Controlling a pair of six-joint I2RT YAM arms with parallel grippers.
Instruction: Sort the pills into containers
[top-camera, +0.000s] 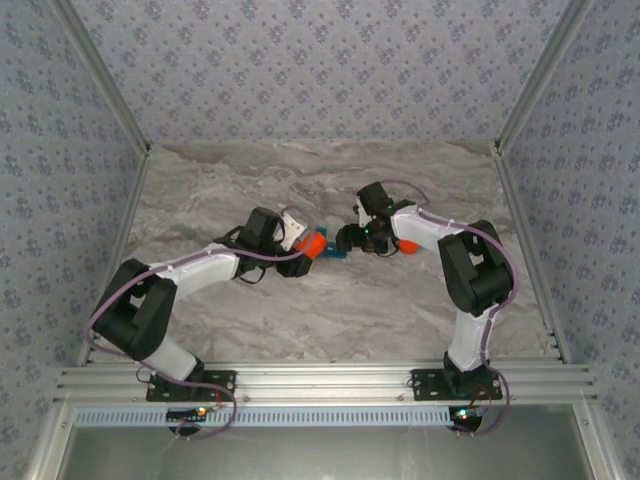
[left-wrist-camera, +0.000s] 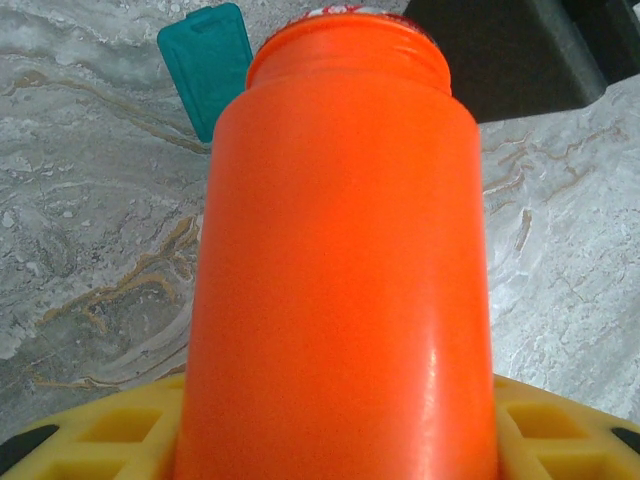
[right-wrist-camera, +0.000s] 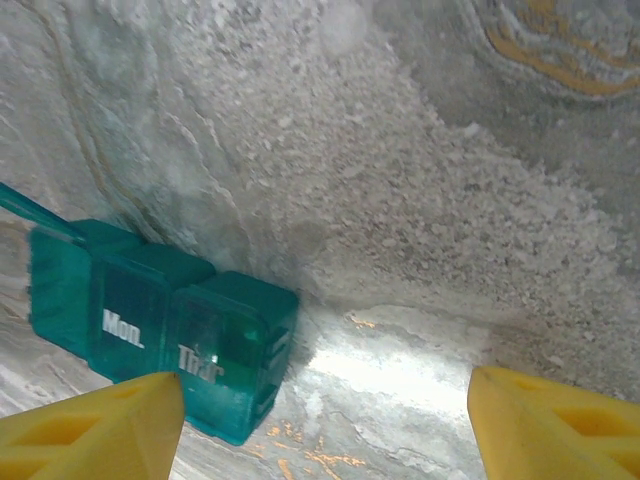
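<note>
— Orange bottle (left-wrist-camera: 340, 260), right up against the left wrist camera; is it held?
— Yes; the left gripper (top-camera: 300, 243) is clamped on it, with a yellow finger (left-wrist-camera: 100, 430) pressed to either side of its body; the neck points away from the wrist and has no cap on it.
— Anything inside?
— Cannot tell; the wall is opaque and the mouth faces away; a speck of red and white shows at the rim, too small to read.
— And the containers?
— That is the teal box (right-wrist-camera: 170, 320); it lies on the marbled table (right-wrist-camera: 420, 200), between the two grippers in the top view; from the left wrist, a teal end of it shows just past the bottle's rim.
— Pills in its compartments?
— Cannot tell; the plastic is see-through teal; one lid reads "Mon.", the next starts with "T"; a thin teal flap sticks out at the far end.
— The right gripper (right-wrist-camera: 325, 420)?
— Jaws apart, bare table between the yellow fingertips; the box sits just beside one of them; touching or not, I cannot tell.
</note>
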